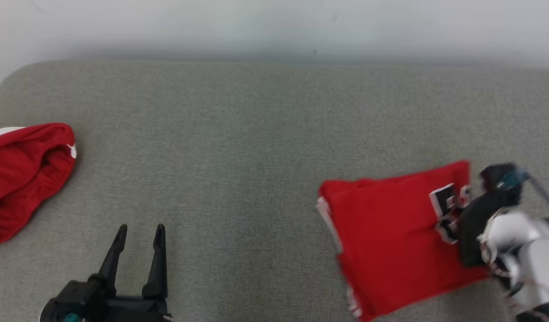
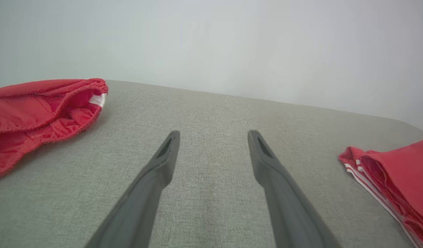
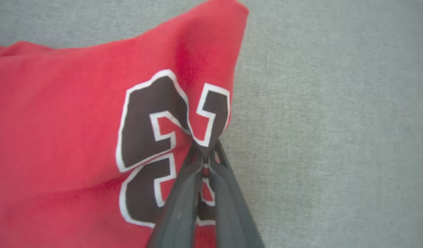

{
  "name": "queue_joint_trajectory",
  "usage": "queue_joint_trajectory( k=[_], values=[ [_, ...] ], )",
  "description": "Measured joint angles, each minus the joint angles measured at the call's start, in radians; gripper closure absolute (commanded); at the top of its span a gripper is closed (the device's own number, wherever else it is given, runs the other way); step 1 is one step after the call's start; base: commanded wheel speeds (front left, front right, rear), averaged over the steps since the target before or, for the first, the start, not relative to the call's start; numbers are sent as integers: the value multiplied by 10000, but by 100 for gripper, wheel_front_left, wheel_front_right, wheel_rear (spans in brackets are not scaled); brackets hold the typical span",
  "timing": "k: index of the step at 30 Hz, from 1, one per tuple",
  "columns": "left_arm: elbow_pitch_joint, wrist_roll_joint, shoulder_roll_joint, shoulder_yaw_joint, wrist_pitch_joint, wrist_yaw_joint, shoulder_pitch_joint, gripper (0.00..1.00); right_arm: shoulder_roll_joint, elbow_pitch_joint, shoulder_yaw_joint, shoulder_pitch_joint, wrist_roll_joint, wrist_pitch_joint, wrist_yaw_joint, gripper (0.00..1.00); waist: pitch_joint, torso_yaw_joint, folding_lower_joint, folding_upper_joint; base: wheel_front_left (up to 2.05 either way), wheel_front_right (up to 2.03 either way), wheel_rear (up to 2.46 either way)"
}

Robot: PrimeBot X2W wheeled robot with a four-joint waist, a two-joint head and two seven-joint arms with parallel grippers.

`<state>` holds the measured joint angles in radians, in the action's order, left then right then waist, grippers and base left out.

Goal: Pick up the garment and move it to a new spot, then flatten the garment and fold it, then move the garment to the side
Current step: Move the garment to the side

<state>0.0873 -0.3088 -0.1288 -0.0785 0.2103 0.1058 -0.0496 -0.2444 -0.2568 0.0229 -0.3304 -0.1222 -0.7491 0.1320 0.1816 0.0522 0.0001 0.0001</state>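
The folded red garment (image 1: 390, 232) lies on the grey upholstered surface (image 1: 238, 147), close to its near edge and towards its right end, set at a slant to that edge. Its white-striped layers are stacked along the side facing the middle of the surface. A black number outlined in white (image 3: 146, 120) sits by the garment's right edge.

The right hand (image 3: 205, 151) is closed on that right edge. Its two dark fingers are pressed together over the number, and the cloth puckers in towards their tips. Whether the garment's edge is raised off the surface cannot be told.

The left hand (image 1: 140, 232) is low over the surface by the near edge, left of the middle. Its fingers are spread wide with nothing between them, and it is well apart from the folded garment.

A second red garment (image 1: 24, 174), crumpled and showing a white trim, lies at the left edge of the surface. A pale wall (image 1: 274, 27) stands behind the far edge.
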Motion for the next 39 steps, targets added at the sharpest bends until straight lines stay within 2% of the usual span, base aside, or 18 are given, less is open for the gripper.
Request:
queue_joint_trajectory(
  k=[7, 11, 15, 25, 29, 33, 34, 35, 36, 39],
  values=[
    [-466, 134, -75, -433, 10, 84, -639, 0, -1586, -648, 1116, -1343, 562, 125, 0, 100, 662, -253, 1, 0, 0, 0, 0],
    [-499, 98, -207, -594, 10, 96, -1003, 0, -2151, -892, 2111, -1630, 961, 397, 0, 100, 1063, -316, 1, 1, 0, 0, 0],
    [-516, 79, -343, -702, 82, 136, -1188, 0, -2830, -796, 2809, -1845, 1852, 1367, 0, 100, 1481, -382, 0, 0, 0, 0, 0],
    [-516, 52, -485, -750, 86, 140, -1384, 0, -2934, -803, 3488, -2055, 2698, 1908, 0, 100, 1917, -544, -1, 1, 0, 0, 0],
    [-502, 35, -525, -786, 86, 132, -1401, 0, -3124, -790, 3020, -2066, 2721, 2215, 2, 100, 2037, -631, -2, 0, 0, 0, 0],
    [-460, 10, -527, -834, 88, 132, -1546, 0, -3149, -872, 3124, -2227, 2790, 2230, 2, 100, 2133, -666, -1, 0, 0, 0, 0],
    [-458, 6, -527, -838, 98, 132, -1576, 0, -3133, -871, 3120, -2237, 2801, 2280, 2, 68, 2142, -672, -1, 0, 0, 0, 0],
    [-428, 4, -529, -846, 102, 132, -1576, 0, -3114, -876, 3097, -2234, 2800, 2313, 2, 52, 2146, -679, -1, 1, 0, 0, 0],
    [-389, -6, -527, -851, 128, 132, -1575, 0, -3095, -892, 3083, -2227, 2800, 2349, 2, 0, 2143, -686, -1, 1, 0, 0, 0],
    [-313, -31, -529, -867, 180, 132, -1576, 0, -3007, -890, 3083, -2207, 2800, 2389, 2, 0, 2089, -704, -1, 0, 0, 0, 0]
  ],
)
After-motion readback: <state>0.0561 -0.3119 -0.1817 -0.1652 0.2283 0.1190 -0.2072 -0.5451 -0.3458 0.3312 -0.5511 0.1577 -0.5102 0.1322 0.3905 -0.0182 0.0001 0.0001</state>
